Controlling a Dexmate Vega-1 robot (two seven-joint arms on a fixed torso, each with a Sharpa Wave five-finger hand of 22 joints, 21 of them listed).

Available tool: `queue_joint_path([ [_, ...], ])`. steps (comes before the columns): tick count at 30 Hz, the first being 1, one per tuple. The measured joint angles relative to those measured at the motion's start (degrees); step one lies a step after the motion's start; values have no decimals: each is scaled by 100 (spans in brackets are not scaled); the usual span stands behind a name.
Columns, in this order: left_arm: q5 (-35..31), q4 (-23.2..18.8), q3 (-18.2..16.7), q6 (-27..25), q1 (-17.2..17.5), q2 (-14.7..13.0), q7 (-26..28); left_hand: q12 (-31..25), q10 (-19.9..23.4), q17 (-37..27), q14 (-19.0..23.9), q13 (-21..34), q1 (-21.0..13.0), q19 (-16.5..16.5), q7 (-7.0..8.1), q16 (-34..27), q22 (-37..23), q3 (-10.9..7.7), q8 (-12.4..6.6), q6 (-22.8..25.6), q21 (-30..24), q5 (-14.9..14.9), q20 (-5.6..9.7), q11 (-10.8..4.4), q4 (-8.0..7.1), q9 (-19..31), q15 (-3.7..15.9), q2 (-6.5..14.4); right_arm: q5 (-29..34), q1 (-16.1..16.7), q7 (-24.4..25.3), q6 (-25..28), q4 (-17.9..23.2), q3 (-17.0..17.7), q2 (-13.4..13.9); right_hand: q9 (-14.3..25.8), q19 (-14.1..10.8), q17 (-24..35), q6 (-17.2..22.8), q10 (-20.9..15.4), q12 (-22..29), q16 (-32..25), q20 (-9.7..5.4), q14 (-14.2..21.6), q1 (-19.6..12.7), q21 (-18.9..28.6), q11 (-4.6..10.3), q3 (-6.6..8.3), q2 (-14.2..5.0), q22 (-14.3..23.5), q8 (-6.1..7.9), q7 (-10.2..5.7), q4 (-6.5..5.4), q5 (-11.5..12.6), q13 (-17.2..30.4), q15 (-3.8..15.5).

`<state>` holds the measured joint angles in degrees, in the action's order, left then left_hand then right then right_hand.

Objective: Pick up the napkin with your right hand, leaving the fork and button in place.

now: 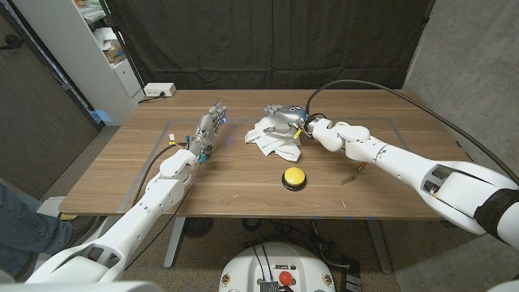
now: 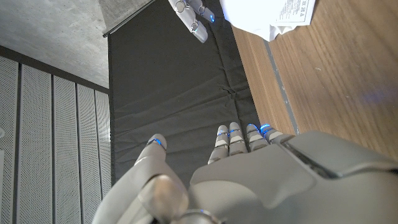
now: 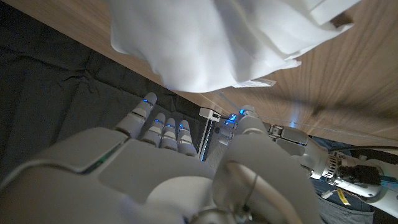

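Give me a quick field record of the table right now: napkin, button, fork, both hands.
napkin: white napkin, crumpled, mid-table, still on the wood
right hand: right hand over the napkin's far side, fingers apart, no grip visible
left hand: left hand holding nothing, apart from the napkin
button: yellow button near the front edge, untouched
fork: fork under the right forearm, hard to make out

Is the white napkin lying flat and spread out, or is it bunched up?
Bunched up. The white napkin sits in a rumpled heap with folds and overlapping flaps on the wooden table, under the right hand.
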<state>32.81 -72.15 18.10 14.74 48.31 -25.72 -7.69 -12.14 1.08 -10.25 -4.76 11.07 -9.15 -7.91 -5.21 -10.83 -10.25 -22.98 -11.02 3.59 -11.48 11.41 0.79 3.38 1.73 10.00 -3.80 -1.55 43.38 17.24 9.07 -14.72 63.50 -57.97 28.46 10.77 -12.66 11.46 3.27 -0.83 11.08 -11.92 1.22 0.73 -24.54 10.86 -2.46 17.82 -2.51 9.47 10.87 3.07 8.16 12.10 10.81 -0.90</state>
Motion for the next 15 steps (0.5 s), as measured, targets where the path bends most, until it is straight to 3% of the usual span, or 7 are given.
queue_joint_path([
  [15, -26, -19, 14, -93, 4, 39, 82, 0, -21, 0, -54, 0, 30, -40, 21, 0, 0, 0, 0, 21, 0, 0, -40, -21, 0, 0, 54, 30, 214, -179, -36, -88, -288, -284, 12, 0, -51, 0, 22, -31, 0, 0, 51, 33, -108, 45, -31, 38, -43, 0, 0, -22, 38, 0, -1, -33],
])
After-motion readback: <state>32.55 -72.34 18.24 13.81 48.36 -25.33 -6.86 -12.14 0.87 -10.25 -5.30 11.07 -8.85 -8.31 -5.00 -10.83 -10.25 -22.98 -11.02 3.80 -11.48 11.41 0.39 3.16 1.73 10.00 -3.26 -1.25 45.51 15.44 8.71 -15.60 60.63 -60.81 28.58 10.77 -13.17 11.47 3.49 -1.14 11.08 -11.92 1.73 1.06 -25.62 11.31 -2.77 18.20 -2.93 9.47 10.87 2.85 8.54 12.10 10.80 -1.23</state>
